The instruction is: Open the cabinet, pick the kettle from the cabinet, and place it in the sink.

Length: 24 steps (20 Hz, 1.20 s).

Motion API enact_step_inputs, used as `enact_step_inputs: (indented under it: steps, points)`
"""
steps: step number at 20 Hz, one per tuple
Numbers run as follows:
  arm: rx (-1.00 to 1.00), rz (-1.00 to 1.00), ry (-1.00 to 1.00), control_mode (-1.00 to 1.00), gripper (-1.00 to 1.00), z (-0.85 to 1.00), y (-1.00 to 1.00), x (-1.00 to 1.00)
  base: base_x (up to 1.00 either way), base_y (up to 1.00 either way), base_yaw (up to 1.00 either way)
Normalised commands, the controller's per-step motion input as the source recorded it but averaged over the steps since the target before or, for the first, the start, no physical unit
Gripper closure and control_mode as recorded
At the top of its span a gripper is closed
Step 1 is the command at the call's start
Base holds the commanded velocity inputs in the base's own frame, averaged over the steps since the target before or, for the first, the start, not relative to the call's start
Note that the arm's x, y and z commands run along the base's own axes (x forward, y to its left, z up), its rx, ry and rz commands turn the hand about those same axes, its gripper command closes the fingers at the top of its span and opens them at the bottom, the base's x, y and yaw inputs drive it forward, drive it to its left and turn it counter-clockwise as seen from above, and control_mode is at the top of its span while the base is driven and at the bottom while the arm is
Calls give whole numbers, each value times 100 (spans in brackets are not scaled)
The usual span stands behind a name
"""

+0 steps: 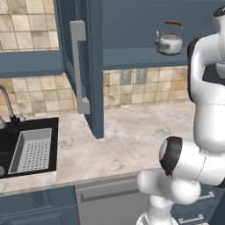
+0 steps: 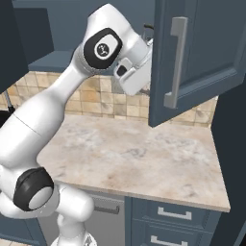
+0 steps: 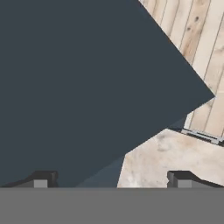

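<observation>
One step of three looks finished: small squat shiny silver kettle [image 1: 168,40] with arched brown-topped handle sitting exposed on the shelf of the dark blue-grey wall cabinet [image 1: 132,26], both panelled doors swung wide, the left one [image 1: 81,66] edge-on with its long grey bar handle [image 1: 78,66], the right one [image 2: 197,57] hanging out over the counter. Not yet grasped, not yet lifted; picking and carrying to the sink remain, by this reading.

Two dark fingertips of the gripper [image 3: 111,180] standing well apart at the bottom of the hand view, with nothing between them: spread wide and empty. Directly ahead of the fingers, a flat dark blue-grey panel, probably a cabinet surface seen close up; beyond its edge, beige marbled countertop [image 3: 175,157] and pale plank flooring. Kettle not in front of the fingers, so the hand seems aimed away from it, tilted down toward the counter. From the right base view, hand end of the white arm [image 2: 134,72] raised to cabinet height, just beside the inner edge of the right door, kettle mostly hidden behind it.

Farther off, well to the left and below the hand: black rectangular recessed sink [image 1: 26,149] with a grey perforated tray [image 1: 31,151] inside and a curved silver gooseneck tap [image 1: 6,103] at its back. Tan tiled backsplash [image 1: 145,88] below the cabinet.
</observation>
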Motion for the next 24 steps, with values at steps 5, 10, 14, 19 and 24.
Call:
enact_step_inputs:
  steps: [5,10,14,19,24]
  points:
    - [16,-5,0,-100,-100,-4,-64,-30,0,0,0]
    - [13,0,1,-100,-100,-1,-68,-23,0,0,0]
    - [7,8,0,-100,-100,0,-52,-28,0,0,0]
    - [0,24,-7,-100,-100,-12,0,-26,0,0,0]
    - [-5,30,-13,-100,-100,-22,36,-16,0,0,0]
